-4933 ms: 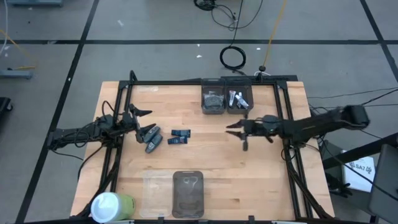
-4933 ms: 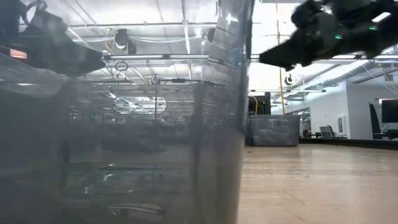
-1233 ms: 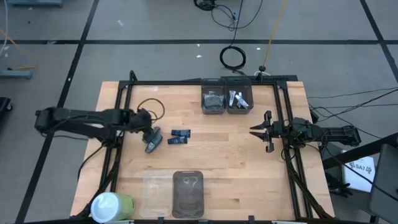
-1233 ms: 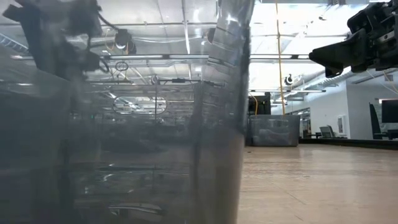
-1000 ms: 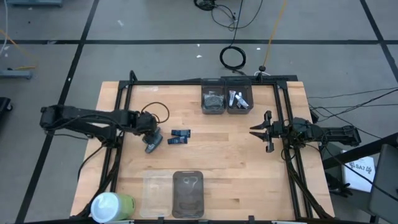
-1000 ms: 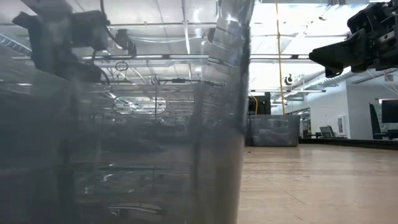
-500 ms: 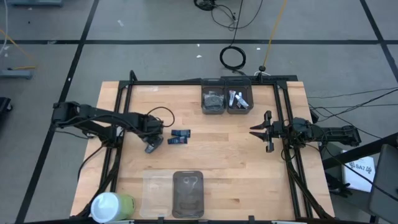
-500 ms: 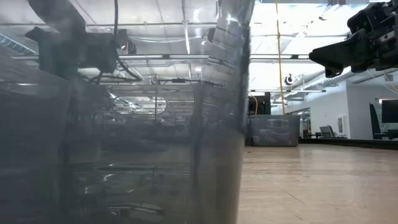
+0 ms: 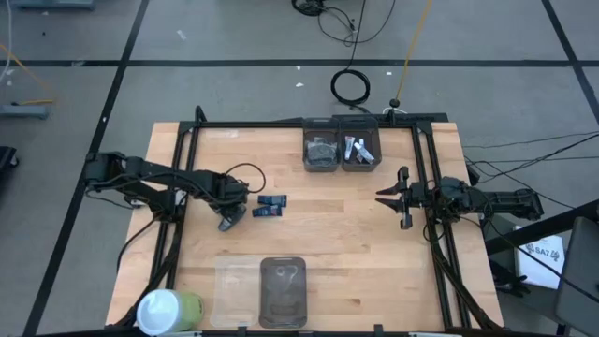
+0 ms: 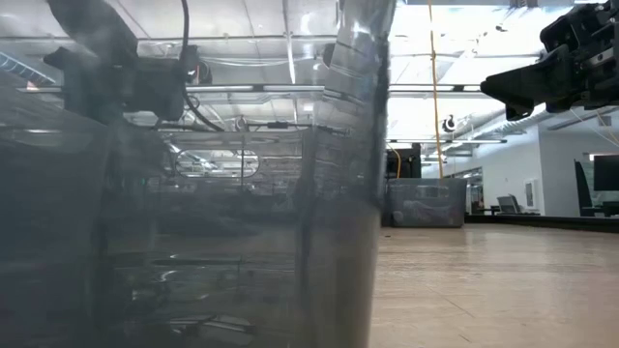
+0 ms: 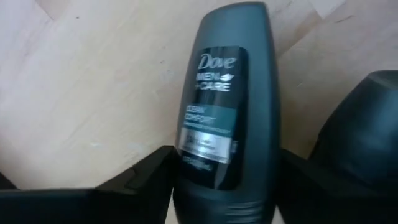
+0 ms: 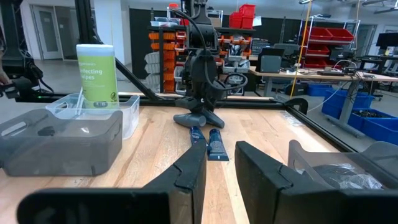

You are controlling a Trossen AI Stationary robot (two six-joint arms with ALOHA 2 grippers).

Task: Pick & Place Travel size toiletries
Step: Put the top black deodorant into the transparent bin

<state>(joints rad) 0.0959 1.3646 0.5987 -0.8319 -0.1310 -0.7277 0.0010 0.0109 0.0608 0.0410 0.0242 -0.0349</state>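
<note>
Two grey oblong bottles lie side by side on the wood at the table's left. In the left wrist view, one bottle (image 11: 227, 106) lies label up between the fingers of my left gripper (image 11: 227, 180), which points down over it (image 9: 228, 210). The other bottle (image 11: 364, 137) lies just beside it. Two dark blue packs (image 9: 270, 206) lie a little to the right. My right gripper (image 9: 388, 197) waits level at the table's right edge, its fingers (image 12: 221, 165) a little apart with nothing between them. My left gripper has one finger (image 11: 146, 183) on each long side of the grey bottle, at the part below its label (image 11: 186, 186). The fingers come from above, pointing down, and lie across the bottle. The bottle lies flat on the table, label up.
Two dark bins (image 9: 321, 150) (image 9: 359, 150) with small items stand at the far edge. A clear bin (image 9: 234, 290) and a dark bin (image 9: 283, 290) stand at the near edge, with the white-and-green cylinder (image 9: 167, 309) at the near left corner. A bin wall (image 10: 193, 193) fills most of the low view.
My left gripper has come down over the grey bottles, and it has moved a little toward the table's near edge. The bottles and packs lie where they were.
</note>
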